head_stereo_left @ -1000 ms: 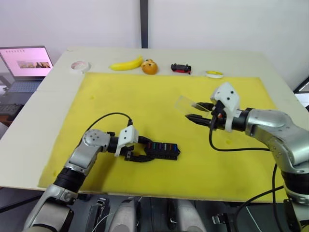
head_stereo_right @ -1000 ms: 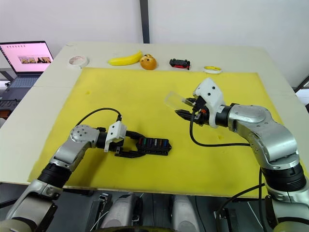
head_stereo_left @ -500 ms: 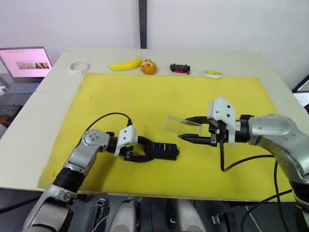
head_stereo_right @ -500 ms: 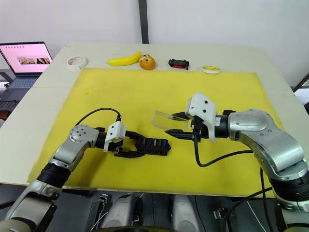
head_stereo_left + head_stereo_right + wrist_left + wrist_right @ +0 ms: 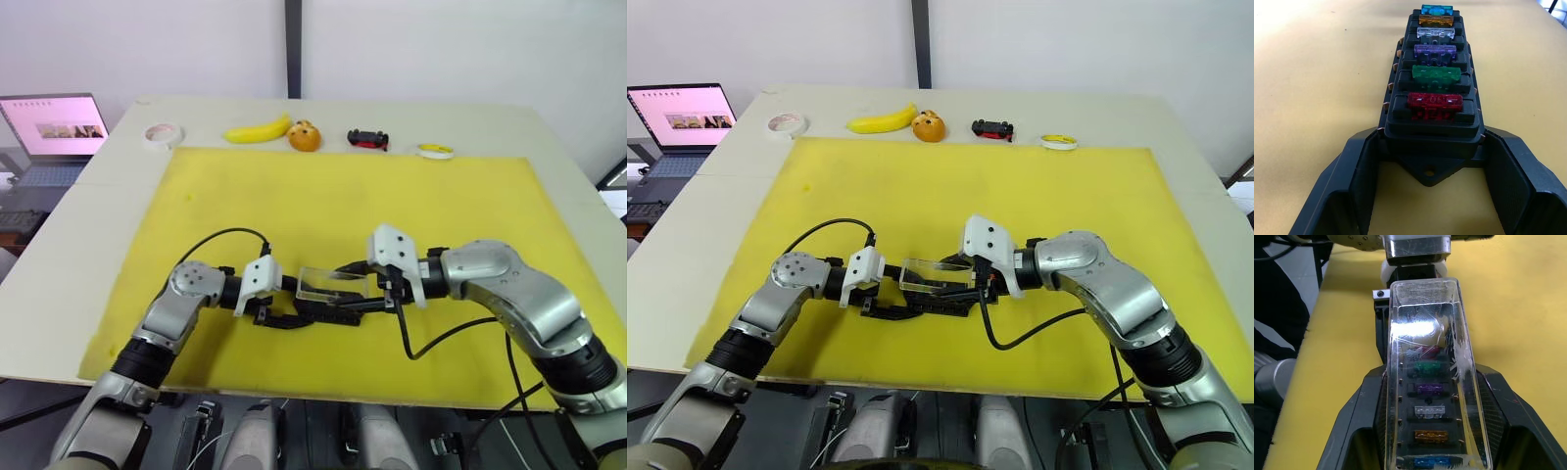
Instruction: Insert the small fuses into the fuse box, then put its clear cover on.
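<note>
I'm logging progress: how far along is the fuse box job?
Done: all six small fuses sit in the fuse box, which the left pincer grips at one end. In hand: the right pincer holds the clear cover just above the box, lined up over it. Left: pressing the cover down and letting go.

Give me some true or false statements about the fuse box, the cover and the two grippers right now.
1. All six fuses sit in the fuse box. True.
2. The left gripper is shut on the cover. False: it holds the box's end.
3. The right gripper holds the cover over the box. True.
4. The cover is snapped onto the box. False: it sits tilted above it.
5. The banana lies on the yellow mat. False: it lies beyond it.
</note>
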